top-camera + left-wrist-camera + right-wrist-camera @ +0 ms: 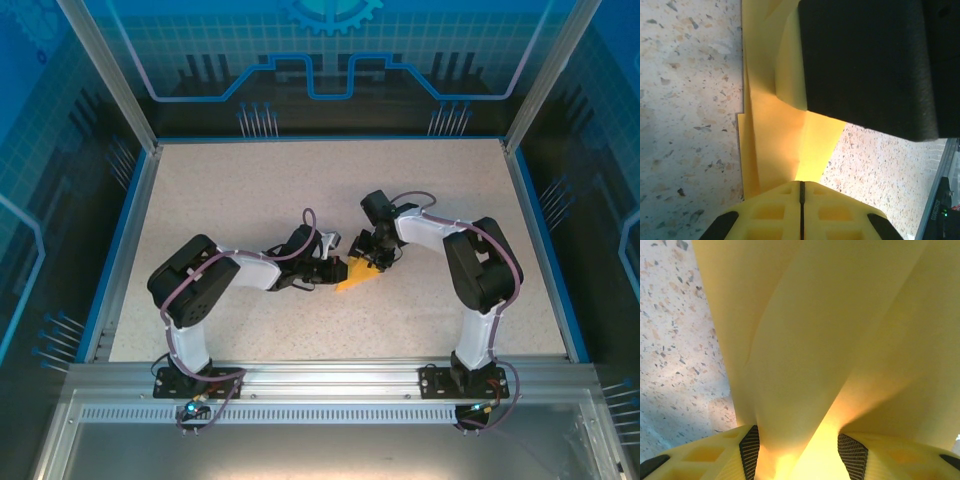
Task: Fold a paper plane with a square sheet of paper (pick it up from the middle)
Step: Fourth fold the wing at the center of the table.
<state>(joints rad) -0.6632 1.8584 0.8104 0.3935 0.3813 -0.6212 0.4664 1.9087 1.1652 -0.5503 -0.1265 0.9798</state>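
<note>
Left wrist, left tool (801,190) pinching folded paper (775,145), top external (right tool (373,259) alongside).

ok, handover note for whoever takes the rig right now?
Left end effector: shut on the edge of the sheet of paper.
Right end effector: jaws partway in, open over a bulging fold of the same sheet.
Paper: over the middle of the table, between both arms, creased into a wedge.
Done: first folds.
Left: remaining folds; no finished plane yet.
</note>
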